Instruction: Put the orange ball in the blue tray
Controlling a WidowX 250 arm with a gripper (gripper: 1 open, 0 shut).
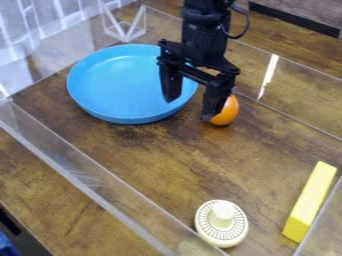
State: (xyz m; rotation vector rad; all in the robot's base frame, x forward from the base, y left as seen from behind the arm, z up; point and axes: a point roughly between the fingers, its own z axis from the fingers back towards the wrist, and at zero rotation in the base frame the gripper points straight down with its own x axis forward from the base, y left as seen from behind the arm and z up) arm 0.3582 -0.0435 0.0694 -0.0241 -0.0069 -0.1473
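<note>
The orange ball (226, 112) rests on the wooden table just right of the blue tray (104, 85), partly hidden behind one finger. My black gripper (191, 96) hangs open between tray and ball, its left finger over the tray's right rim and its right finger (213, 103) against the ball's left side. Nothing is held between the fingers. The tray holds nothing.
A yellow rectangular block (310, 202) lies at the right edge. A cream ridged disc (222, 222) sits near the front. Clear plastic walls (80, 165) border the table on the left and front.
</note>
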